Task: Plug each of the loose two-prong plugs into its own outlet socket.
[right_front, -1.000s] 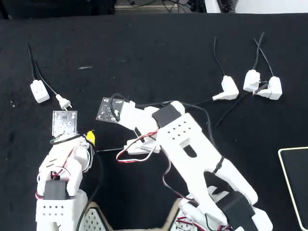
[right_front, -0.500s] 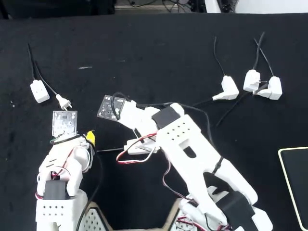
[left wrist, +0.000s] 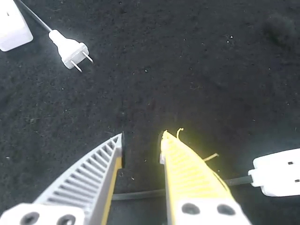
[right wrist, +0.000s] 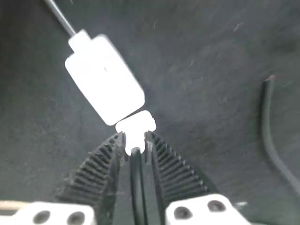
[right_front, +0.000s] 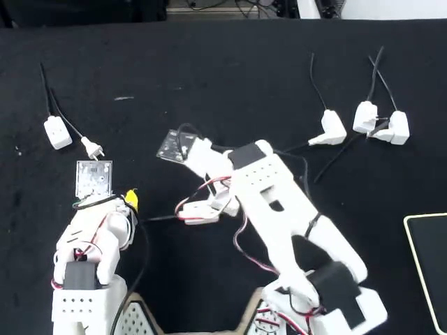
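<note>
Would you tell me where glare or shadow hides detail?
High view: the black table shows almost no shadows. Right wrist view: glare blanks the white plug in the right gripper. Left wrist view: even light, loose plug prongs distinct.

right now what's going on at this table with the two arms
The right gripper is shut on a white plug and holds it against the end of a white socket. No prongs show between them, so it looks pushed in. The left gripper is open above the black table and holds nothing. A loose plug lies unplugged beside a socket block.
</note>
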Controlling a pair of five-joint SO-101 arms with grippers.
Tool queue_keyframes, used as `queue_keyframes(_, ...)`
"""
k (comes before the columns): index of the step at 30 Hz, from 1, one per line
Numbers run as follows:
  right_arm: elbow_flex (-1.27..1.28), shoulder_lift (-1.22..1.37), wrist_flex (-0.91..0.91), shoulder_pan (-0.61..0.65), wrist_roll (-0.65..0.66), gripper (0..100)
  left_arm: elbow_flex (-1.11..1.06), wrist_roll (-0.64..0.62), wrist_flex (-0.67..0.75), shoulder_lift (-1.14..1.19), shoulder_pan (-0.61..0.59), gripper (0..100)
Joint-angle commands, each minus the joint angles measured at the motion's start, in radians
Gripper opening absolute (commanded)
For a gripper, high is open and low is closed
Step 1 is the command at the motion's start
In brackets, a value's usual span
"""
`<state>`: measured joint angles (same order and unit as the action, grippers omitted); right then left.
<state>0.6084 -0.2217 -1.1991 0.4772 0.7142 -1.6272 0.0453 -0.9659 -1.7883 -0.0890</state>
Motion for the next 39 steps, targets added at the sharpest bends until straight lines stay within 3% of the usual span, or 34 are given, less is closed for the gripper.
queue_keyframes(1,-0.028,-0.007,0.006,-0.006,0.006,1.1,0.033,0.000,0.009,-0.008,0.007,15)
queue_keyframes(10,-0.171,-0.090,-0.123,0.077,-0.055,1.1,0.031,0.000,0.009,-0.008,0.007,15)
queue_keyframes(24,0.004,-0.090,0.014,0.121,-0.071,1.1,0.031,0.000,0.009,-0.008,0.004,15)
queue_keyframes(39,-0.001,-0.091,0.031,0.123,-0.104,1.1,0.031,0.000,0.009,-0.008,0.005,15)
